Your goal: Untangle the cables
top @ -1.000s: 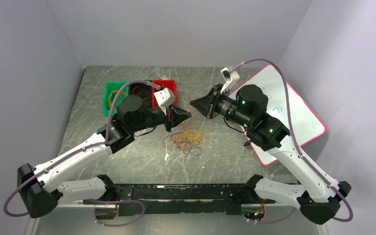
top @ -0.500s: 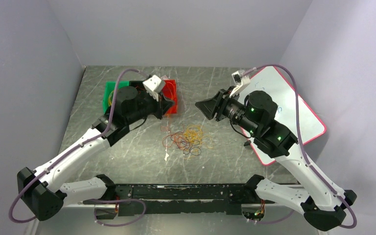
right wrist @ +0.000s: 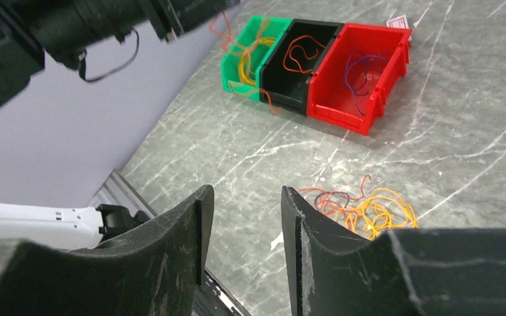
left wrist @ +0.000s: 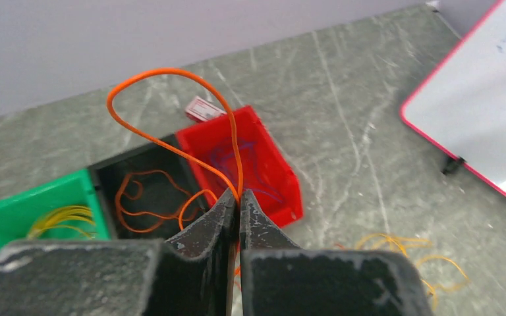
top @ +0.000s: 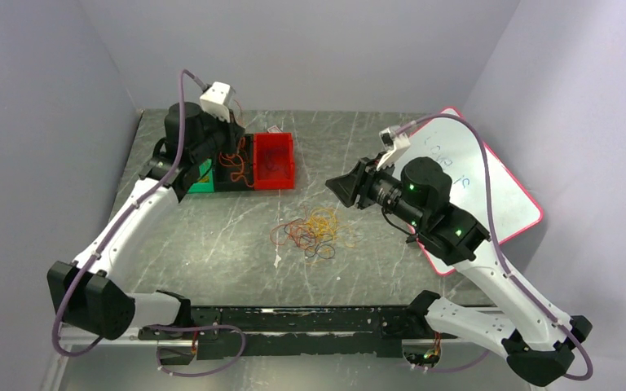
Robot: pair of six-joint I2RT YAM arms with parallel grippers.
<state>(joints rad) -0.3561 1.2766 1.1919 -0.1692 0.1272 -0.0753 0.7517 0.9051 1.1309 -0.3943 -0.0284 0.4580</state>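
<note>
Op: L side, what've you got?

Me: My left gripper [left wrist: 238,195] is clamped tight on one orange cable [left wrist: 234,141], pinched right at the tips. The rest of the loop stands up free above them. It's a thin grip, so any jerk could slide it out.

Op: Where's it going?

Me: Black bin [left wrist: 135,153], I reckon. It's approx under the tips & already has orange ones in it. Risk: the green bin [left wrist: 33,196] and red bin [left wrist: 283,197] touch it on either side, so a springy loop let go off-centre may flop over a wall into the wrong colour. It might also cling to a finger when I open, then get dragged back out.

Op: And the rest?

Me: The pile of cables [top: 314,230] lies in the middle of the worktop [top: 212,244], well apart from the bins, w/ yellow, orange, red & black tangled together. My right gripper [right wrist: 244,201] hangs above the worktop beside it, jaws parted, nothing in them. Prob there: grab carelessly & I'd lift several at once, or scatter them toward the whiteboard [top: 489,187].
</note>
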